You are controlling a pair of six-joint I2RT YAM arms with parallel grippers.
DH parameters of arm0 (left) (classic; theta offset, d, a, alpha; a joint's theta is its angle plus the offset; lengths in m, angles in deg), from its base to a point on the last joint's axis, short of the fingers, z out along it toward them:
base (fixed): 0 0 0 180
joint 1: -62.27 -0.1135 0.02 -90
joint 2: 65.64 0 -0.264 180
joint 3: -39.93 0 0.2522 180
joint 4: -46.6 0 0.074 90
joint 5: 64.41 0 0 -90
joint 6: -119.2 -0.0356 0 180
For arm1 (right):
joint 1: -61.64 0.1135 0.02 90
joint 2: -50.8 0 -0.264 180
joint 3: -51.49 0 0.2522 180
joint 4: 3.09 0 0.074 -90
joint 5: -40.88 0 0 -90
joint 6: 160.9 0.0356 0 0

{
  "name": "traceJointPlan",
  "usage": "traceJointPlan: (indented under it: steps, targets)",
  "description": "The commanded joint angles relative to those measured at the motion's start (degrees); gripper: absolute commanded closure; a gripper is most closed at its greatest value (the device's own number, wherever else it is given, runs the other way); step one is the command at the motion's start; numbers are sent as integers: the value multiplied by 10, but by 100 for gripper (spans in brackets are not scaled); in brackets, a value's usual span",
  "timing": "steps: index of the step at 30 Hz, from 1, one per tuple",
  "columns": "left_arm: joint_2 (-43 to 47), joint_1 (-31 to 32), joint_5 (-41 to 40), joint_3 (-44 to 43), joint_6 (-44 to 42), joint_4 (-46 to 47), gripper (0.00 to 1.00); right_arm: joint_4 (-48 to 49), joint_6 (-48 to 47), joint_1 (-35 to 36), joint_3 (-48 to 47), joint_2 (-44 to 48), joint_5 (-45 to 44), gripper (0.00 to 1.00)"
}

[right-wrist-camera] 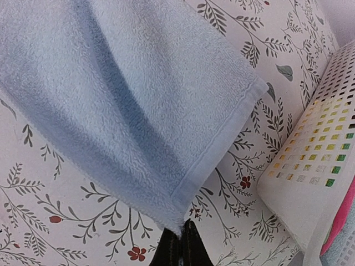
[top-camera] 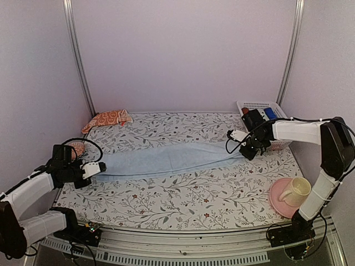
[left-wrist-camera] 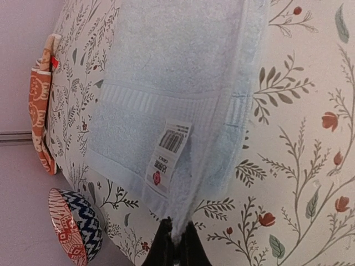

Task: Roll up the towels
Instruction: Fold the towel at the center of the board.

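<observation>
Blue towel [top-camera: 166,158] lies stretched across the table [top-camera: 183,191] — left gripper [top-camera: 95,169] and right gripper [top-camera: 243,145] each pinch an end corner; pull evenly, lay it flat before rolling

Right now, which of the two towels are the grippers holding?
The light blue towel, stretched long between the left gripper and the right gripper, each pinching an end. The orange patterned towel lies bunched at the back left, untouched.

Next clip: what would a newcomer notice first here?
The light blue towel is stretched across the table, its ends pinched by the shut left claw and right claw. The orange-red towel sits crumpled at the far-left corner; a cup stands on a pink plate near-right.
</observation>
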Motion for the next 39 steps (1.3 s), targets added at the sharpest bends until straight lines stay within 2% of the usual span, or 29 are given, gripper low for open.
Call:
traceJointPlan:
  steps: [1, 14, 20, 28, 39]
  targets:
    - [-1, -7, 9, 1, -16, -16, 100, -3, -5, 4, 1, -11, -1, 98]
    - [17, -20, 24, -25, 10, -13, 100, -4, -5, 7, 9, 63, -3, 98]
    - [17, -29, 13, -19, 4, -9, 100, -5, -9, 7, 19, 63, 4, 98]
    - [24, -48, 38, -17, -14, -24, 100, -5, -22, 7, 32, 77, 15, 98]
    - [37, -51, 54, 7, -45, -45, 100, -6, -26, 8, 32, 42, 0, 98]
